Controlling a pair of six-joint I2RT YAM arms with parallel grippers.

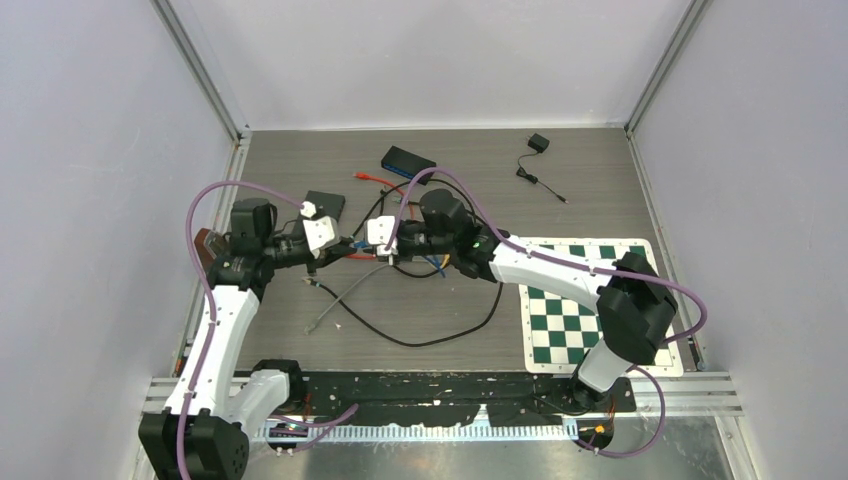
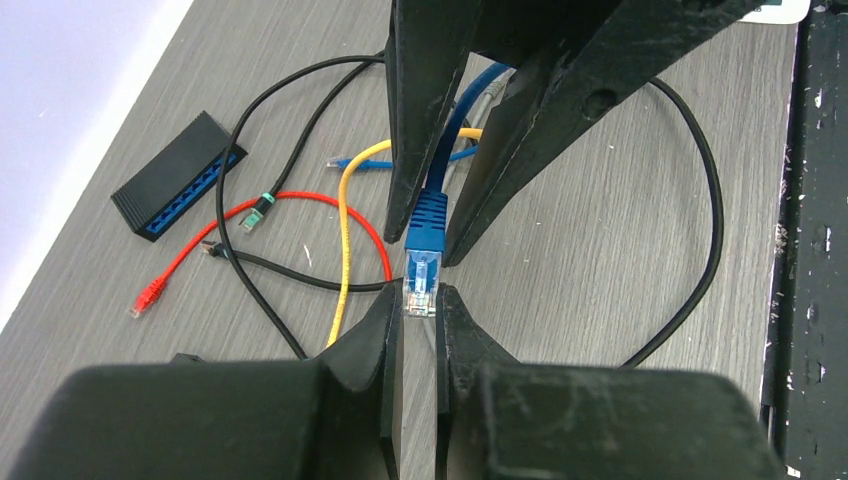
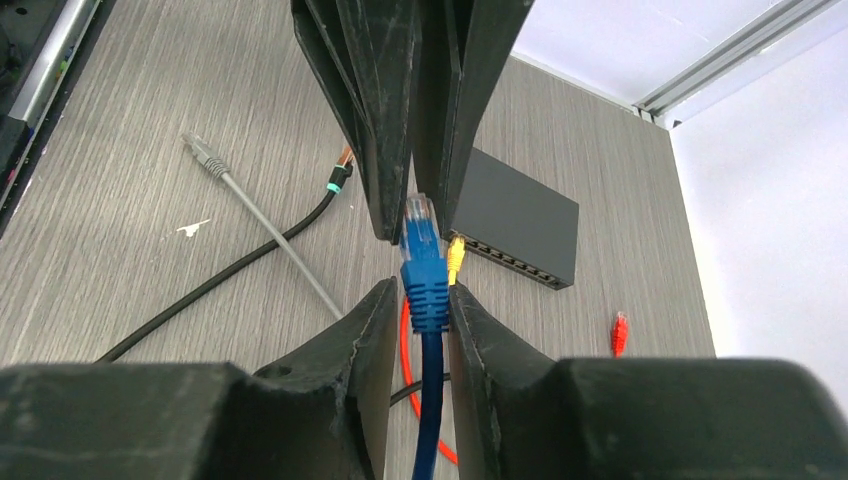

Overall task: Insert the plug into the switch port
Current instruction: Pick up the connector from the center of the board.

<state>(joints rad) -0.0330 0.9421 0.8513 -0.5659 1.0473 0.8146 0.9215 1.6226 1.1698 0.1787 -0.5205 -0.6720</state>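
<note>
A blue cable's plug (image 2: 428, 222) with a clear tip hangs above the table between both grippers. My right gripper (image 3: 420, 295) is part open round its blue boot (image 3: 427, 290). My left gripper (image 2: 421, 300) faces it head-on, its fingertips closed round the clear tip. In the top view the two grippers meet at mid-table, left (image 1: 348, 246) and right (image 1: 376, 250). A black switch with a blue port face (image 2: 180, 190) lies at the back (image 1: 408, 160). A second black switch (image 3: 515, 230) lies by the left arm (image 1: 323, 207).
Loose red (image 2: 300, 200), yellow (image 2: 345, 220), grey (image 3: 260, 225) and black (image 2: 700, 200) cables lie tangled on the table under the grippers. A green checkered mat (image 1: 585, 310) lies at the right. A small black adapter (image 1: 538, 143) sits at the back right.
</note>
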